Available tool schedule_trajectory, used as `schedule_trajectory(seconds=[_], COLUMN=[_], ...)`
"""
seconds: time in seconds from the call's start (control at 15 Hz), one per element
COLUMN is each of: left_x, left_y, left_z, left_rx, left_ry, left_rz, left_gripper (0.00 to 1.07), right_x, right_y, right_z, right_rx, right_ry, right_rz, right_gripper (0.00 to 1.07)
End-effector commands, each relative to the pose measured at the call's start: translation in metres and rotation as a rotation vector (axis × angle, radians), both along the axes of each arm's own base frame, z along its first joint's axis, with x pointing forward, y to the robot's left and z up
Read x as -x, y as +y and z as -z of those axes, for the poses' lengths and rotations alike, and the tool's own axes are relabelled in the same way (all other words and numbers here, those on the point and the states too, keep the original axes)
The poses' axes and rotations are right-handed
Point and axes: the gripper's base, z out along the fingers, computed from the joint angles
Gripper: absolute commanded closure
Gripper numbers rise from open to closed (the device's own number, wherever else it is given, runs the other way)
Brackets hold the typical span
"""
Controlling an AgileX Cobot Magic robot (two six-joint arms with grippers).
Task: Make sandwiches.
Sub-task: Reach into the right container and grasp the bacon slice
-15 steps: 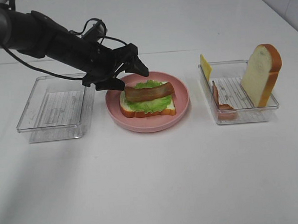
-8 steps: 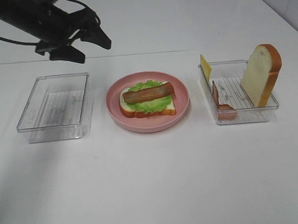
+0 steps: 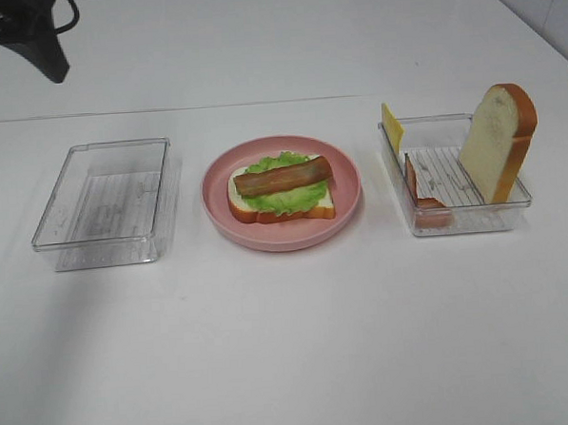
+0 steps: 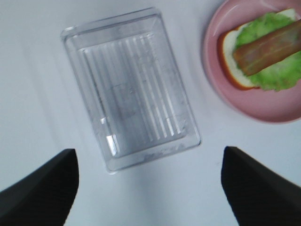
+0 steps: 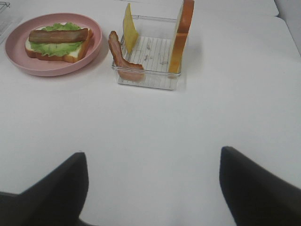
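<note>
An open-faced sandwich lies on the round pink plate: one bread slice, green lettuce and a brown bacon strip on top. It also shows in the left wrist view and the right wrist view. A second bread slice stands upright in the right clear tray with a yellow cheese square and another bacon strip. My left gripper is open and empty at the far left corner, high above the table. My right gripper is open and empty, in front of the right tray.
An empty clear tray sits left of the plate; it is below my left gripper in the left wrist view. The table is white, with bare surface in front of the plate and trays.
My left gripper has drawn back from the plate, up and to the far left, open and empty. The bacon strip stays on the lettuce. Nothing else moved.
</note>
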Motion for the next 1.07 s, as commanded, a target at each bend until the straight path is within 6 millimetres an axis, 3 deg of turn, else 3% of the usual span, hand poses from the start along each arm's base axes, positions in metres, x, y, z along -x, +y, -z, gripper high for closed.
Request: schedule_trajectory(seconds=[0.07,0.13,0.2,0.47,0.53,0.6,0.8,1.07], left_x=[0.032,0.061,0.070,0.137,0.144,0.179,0.220,0.285], left_y=[0.009,0.015,0.017,0.025,0.026,0.030,0.034,0.044], left_z=[-0.012,-0.015,-0.015,-0.018,-0.020,-0.022,-0.023,-0.009], left_rx=[-0.073,-0.096,-0.096,-0.055,-0.052,-0.027,0.005,0.020], left_ry=[0.034,0.033,0.033,-0.030,-0.046,-0.108,-0.179,-0.282], left_rz=[-0.008,-0.001,-0.001,-0.009,-0.010,-0.014,-0.013,-0.008], left_gripper=[0.27,0.27,0.27,0.27,0.27,0.27,0.27,0.28], right_x=[0.001,0.001,0.001,0.001,0.001,0.001,0.001,0.001], right_y=[0.000,0.000,0.000,0.000,0.000,0.000,0.000,0.000], right_z=[0.001,0.001,0.001,0.001,0.001,0.001,0.001,0.001], right_rx=[0.006,0.006,0.006,0.006,0.006,0.006,0.006,0.006], right_ry=[-0.015,-0.015,-0.015,-0.015,-0.015,-0.015,-0.015,-0.015], right_rz=[0.004,0.004,0.004,0.004,0.004,0.004,0.004,0.004], right_gripper=[0.33,0.33,0.33,0.33,0.33,0.33,0.33,0.33])
